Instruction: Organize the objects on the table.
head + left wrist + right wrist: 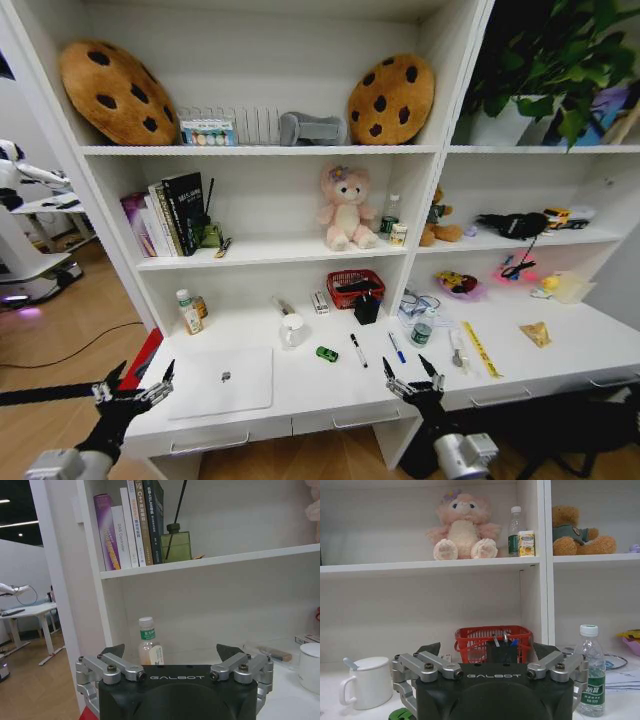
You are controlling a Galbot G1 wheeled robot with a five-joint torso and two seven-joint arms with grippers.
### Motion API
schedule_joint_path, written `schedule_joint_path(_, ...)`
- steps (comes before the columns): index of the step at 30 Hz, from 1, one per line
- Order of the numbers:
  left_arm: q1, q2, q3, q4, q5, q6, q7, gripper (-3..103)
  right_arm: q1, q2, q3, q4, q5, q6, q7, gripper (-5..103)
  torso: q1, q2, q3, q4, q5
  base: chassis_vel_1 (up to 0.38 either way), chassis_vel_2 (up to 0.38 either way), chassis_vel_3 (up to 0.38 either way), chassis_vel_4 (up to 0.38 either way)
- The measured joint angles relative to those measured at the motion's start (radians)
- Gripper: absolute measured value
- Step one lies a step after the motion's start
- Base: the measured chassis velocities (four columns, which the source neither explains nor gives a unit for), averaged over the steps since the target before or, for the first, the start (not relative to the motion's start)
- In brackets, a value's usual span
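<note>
I am holding both end effectors, left [133, 385] and right [413, 376], wide open and empty at the bench [300, 395] edge; reaching in carelessly risks toppling the mug [291, 329].

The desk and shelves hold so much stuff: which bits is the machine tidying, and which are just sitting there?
To tidy: laptop, green toy, black pen, blue pen.
Just there: pink plush, cookie cushions, books, red basket, mug.
</note>
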Motion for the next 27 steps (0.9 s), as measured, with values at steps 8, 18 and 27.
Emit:
schedule_joint_path(8,0.0,0.001,0.0,0.0,-0.001,0.001,0.0,100,0.002,-0.001,-0.002,-0.004,0.011,0.012,-0.032,100,0.0,0.0,0.0,0.0,0.0,0.0,0.0,0.0,0.0)
schedule_joint_path(18,0.0,0.001,0.0,0.001,-0.001,0.001,-0.001,100,-0.004,-0.058,-0.026,-0.005,0.073,-0.117,-0.086,100,0.0,0.0,0.0,-0.0002,0.0003,0.0,0.0,0.0,0.0)
schedule_joint_path(27,0.0,0.001,0.0,0.001,-0.002,0.001,-0.001,100,0.17,-0.33,0.001,-0.106,0.203,-0.185,-0.258,100,0.0,0.0,0.0,0.0003,0.0002,0.0,0.0,0.0,0.0)
